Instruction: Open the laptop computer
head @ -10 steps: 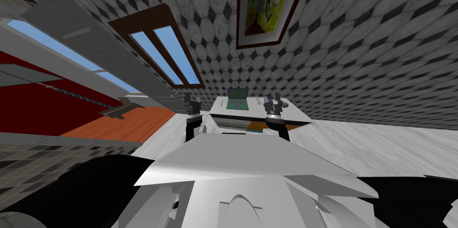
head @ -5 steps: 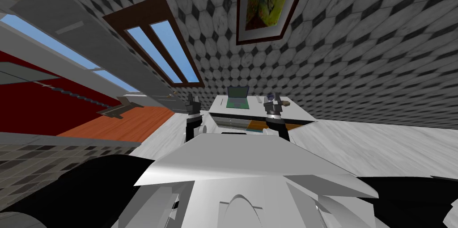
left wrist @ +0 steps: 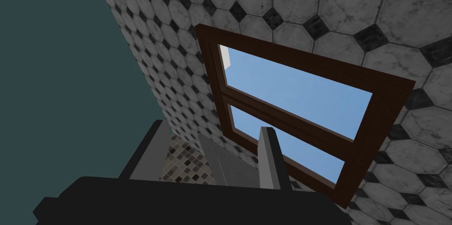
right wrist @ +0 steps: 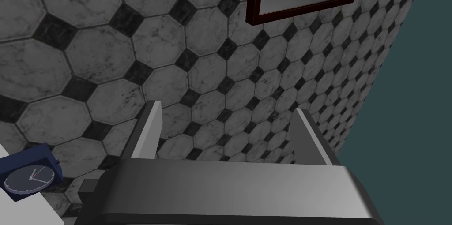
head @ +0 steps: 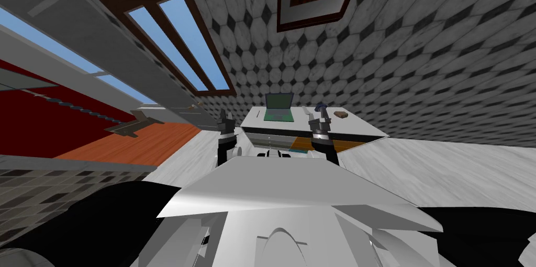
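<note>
approach step: the laptop (head: 278, 108) stands on the white tabletop (head: 255, 118) at 12 o'clock, well apart from both arms (its lid looks already raised). left gripper (head: 226, 117) at 11 o'clock and right gripper (head: 320, 116) at 1 o'clock are both released, empty. next i should come nearer, then reach to the lid.

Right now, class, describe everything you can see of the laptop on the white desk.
The laptop sits on the white desk, toward its far side near the tiled wall. Its lid stands raised, showing a dark teal screen in a dark frame; the flat base looks green. Only the desktop touches it. Keys and material are too small to tell.
</note>
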Robot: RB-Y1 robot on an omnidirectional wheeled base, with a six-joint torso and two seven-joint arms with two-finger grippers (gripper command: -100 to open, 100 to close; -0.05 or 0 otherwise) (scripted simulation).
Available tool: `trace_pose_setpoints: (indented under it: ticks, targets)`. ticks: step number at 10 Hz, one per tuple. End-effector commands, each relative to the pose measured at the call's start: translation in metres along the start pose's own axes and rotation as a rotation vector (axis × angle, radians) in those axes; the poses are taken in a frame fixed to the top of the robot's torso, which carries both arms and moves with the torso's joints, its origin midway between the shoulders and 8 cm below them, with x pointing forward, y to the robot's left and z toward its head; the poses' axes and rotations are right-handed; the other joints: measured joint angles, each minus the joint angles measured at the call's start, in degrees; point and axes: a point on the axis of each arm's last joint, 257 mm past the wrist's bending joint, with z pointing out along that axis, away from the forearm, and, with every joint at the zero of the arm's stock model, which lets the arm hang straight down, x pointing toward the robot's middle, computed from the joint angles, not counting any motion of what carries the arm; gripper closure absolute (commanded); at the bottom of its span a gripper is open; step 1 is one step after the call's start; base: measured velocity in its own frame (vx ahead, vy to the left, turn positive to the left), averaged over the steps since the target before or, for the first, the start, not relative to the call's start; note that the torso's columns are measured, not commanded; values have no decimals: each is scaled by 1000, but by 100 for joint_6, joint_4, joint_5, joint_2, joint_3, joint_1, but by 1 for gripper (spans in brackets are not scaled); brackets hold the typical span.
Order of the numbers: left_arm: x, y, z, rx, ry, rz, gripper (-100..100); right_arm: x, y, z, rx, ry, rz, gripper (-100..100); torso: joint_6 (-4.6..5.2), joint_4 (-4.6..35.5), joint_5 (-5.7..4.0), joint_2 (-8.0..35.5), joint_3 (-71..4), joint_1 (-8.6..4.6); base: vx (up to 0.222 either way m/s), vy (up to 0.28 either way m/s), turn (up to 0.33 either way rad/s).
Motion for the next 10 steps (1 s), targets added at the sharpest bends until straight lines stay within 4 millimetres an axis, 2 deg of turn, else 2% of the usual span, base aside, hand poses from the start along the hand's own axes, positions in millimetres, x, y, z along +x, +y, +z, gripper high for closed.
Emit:
trace_pose_setpoints:
  ticks: [1, 5, 7, 10]
  targets:
    - [0, 0, 0, -1, 0, 0, 0, -4, -12, -4, 35, 45, -80, -100, 0, 189, 3, 192, -395, 11, 5, 79, 29]
    - [0, 0, 0, -1, 0, 0, 0, -32, -46, -20, 135, 103, -299, -100, 0, 266, 5, 259, -542, 19, 15, 166, 37]
    - [0, 0, 0, -1, 0, -1, 0, -58, -65, -32, 200, 123, -439, -100, 0, 270, 4, 274, -534, 14, -4, 247, 43]
    - [0, 0, 0, -1, 0, -1, 0, -109, -92, -55, 310, 146, -666, -100, 0, 265, 1, 254, -545, 5, 37, 296, 49]
